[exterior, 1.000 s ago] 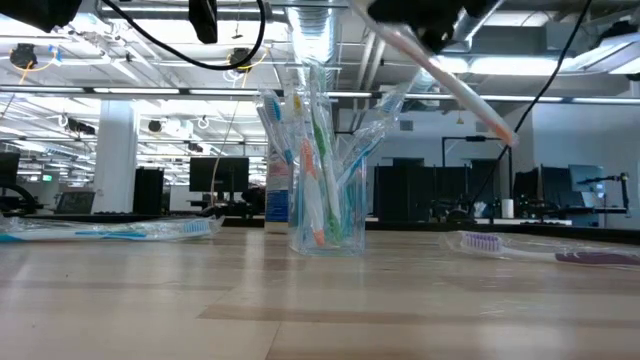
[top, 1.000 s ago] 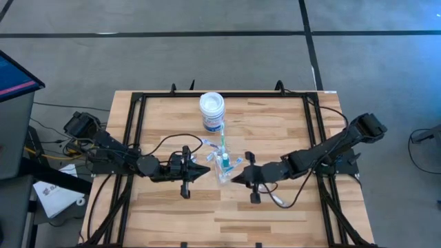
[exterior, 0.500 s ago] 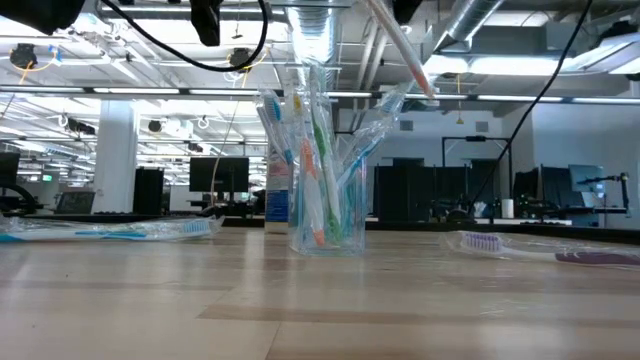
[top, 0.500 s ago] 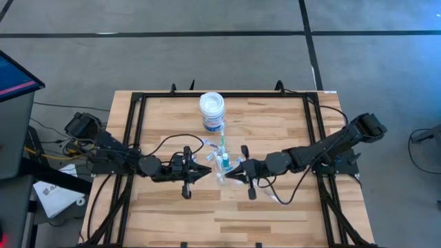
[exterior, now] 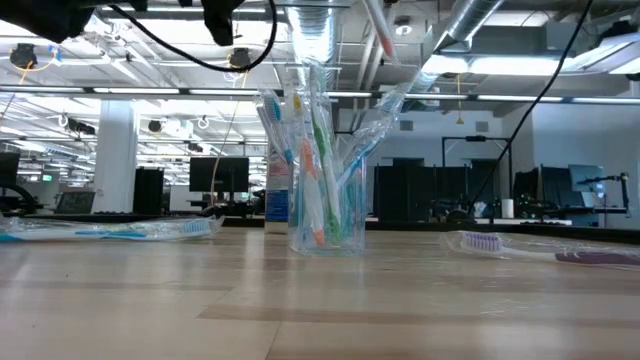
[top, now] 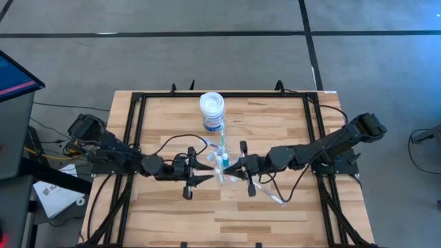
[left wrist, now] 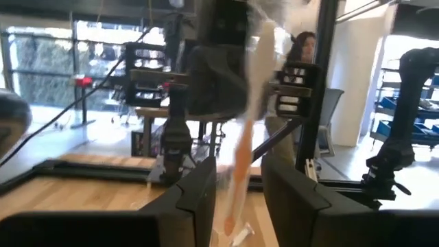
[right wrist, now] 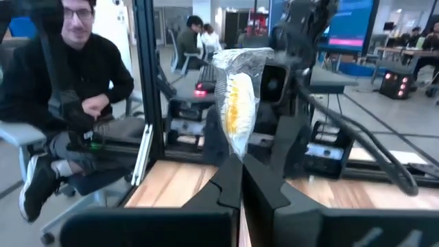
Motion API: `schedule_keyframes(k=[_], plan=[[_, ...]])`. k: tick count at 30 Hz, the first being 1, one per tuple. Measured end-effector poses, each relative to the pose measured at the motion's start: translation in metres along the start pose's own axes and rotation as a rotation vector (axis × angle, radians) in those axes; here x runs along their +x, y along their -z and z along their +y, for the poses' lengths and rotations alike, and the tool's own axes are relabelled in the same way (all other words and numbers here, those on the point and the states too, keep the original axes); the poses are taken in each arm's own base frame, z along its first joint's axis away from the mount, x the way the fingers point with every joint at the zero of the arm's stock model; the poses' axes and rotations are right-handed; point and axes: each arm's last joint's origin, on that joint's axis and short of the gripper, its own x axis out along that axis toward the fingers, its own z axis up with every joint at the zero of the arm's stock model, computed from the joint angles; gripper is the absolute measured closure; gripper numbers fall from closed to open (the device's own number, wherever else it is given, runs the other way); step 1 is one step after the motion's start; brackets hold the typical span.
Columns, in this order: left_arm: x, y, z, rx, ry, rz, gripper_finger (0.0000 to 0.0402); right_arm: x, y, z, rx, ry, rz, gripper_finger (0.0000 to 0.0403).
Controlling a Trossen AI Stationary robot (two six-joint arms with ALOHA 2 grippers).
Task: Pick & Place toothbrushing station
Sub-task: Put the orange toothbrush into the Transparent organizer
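Observation:
A clear plastic cup (exterior: pixel 325 215) holding several wrapped toothbrushes (exterior: pixel 318 160) stands at the table's middle (top: pixel 223 175). My right gripper (top: pixel 233 167), just right of the cup, is shut on a wrapped white and orange toothbrush (left wrist: pixel 241 151) that stands nearly upright, its lower end (exterior: pixel 388 50) well above the cup's rim. My left gripper (top: pixel 202 171) is open just left of the cup. Its fingers (left wrist: pixel 199 199) point at that toothbrush's lower part, still short of it. My right gripper pinches the wrapped toothbrush (right wrist: pixel 236 147) between its two fingers, wrapper and all. The fingers come level from the table's right and lie across the brush. The brush is lifted clear and nearly upright, part above the fingers and part hanging below, over the cup.
A white round jar (top: pixel 212 110) stands behind the cup. Loose wrapped toothbrushes lie on the table to the left (exterior: pixel 110 229) and to the right (exterior: pixel 530 245), one near the right arm (top: pixel 267 194). Black frame rails (top: pixel 134 138) border the table. A person (right wrist: pixel 75 103) sits beyond it.
My right gripper has moved toward the cup and well up and has tipped up to level. The toothbrush has swung from slanting down toward the right to nearly upright above the cup. My left gripper has opened without moving off.

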Motion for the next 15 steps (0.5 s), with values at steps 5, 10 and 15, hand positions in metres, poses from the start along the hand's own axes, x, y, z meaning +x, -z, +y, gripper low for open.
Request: schedule_keyframes(k=[5,10,15], plan=[[0.008,0.004,-0.004,0.041,0.013,-0.023,0.0288,0.001,0.001,-0.004,0.0,0.01,0.0,0.0403],[0.014,-0.001,-0.006,0.076,0.01,-0.045,0.0288,0.001,0.001,-0.004,0.0,0.01,0.0,0.0403],[0.018,-0.003,0.0,0.079,-0.017,-0.05,0.0288,0.001,0.0,-0.004,0.001,0.009,-0.004,0.0403]])
